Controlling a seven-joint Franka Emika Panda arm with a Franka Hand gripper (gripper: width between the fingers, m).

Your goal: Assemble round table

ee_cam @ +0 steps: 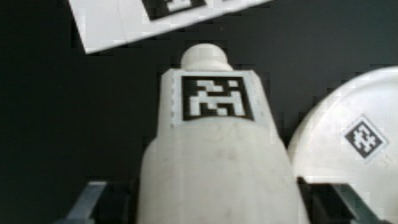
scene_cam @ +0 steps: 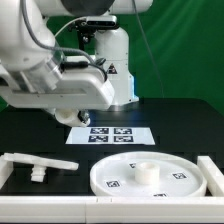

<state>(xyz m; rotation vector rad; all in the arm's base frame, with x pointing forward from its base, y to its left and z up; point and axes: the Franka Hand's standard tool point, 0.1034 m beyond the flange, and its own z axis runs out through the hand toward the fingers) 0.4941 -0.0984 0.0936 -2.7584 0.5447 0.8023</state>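
In the wrist view a white cylindrical leg (ee_cam: 214, 150) with a black-white tag and a rounded tip sits between my fingers (ee_cam: 93, 203), which press on both its sides. My gripper (ee_cam: 210, 205) is shut on it. In the exterior view the gripper (scene_cam: 83, 116) hangs above the black table to the left of the marker board, and the leg is hard to make out there. The round rimmed disc (scene_cam: 150, 178) lies flat at the front with a raised hub (scene_cam: 143, 171) in its middle. Its rim also shows in the wrist view (ee_cam: 356, 130). The T-shaped foot piece (scene_cam: 35, 164) lies at the exterior view's left.
The marker board (scene_cam: 110, 135) lies flat behind the disc and shows in the wrist view (ee_cam: 143, 25). A white rail (scene_cam: 212, 172) stands at the exterior view's right and along the front edge. The arm's white base (scene_cam: 112, 60) stands at the back.
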